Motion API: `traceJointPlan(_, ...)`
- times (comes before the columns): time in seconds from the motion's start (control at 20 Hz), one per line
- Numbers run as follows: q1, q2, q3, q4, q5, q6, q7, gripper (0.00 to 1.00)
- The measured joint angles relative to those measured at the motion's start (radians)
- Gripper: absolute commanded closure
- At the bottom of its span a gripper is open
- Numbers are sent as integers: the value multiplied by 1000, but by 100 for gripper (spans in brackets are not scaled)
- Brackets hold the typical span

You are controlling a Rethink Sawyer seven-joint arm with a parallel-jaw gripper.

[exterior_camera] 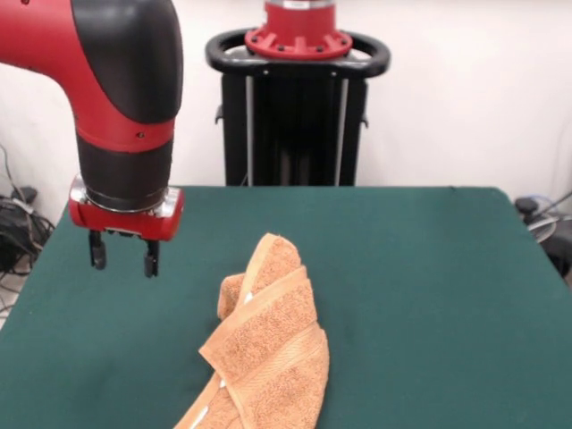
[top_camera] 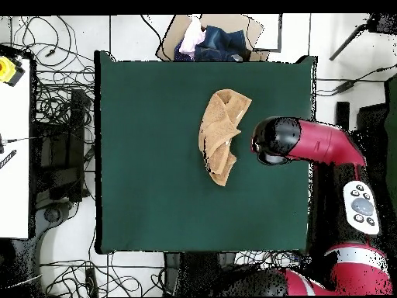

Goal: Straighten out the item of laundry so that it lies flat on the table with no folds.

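Observation:
The orange-tan towel [exterior_camera: 264, 349] lies crumpled and folded over itself on the green table [exterior_camera: 429, 295], running from the middle toward the near edge in the front view. It also shows in the overhead view [top_camera: 221, 133], bunched into a curved strip with overlapping folds. My gripper [exterior_camera: 123, 255] hangs above the table to the left of the towel in the front view, apart from it, its two fingers spread and empty. In the overhead view the arm's head [top_camera: 273, 140] hides the gripper, just right of the towel.
The robot's pedestal [exterior_camera: 295, 107] stands at the table's far side. A cardboard box with clothes [top_camera: 211, 40] sits beyond the table's top edge in the overhead view. Cables lie on the floor to the left [top_camera: 54, 116].

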Motion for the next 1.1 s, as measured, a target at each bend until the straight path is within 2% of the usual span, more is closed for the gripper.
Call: traceJointPlan(1.1,-105,1,169,54,59,-106,0,0)
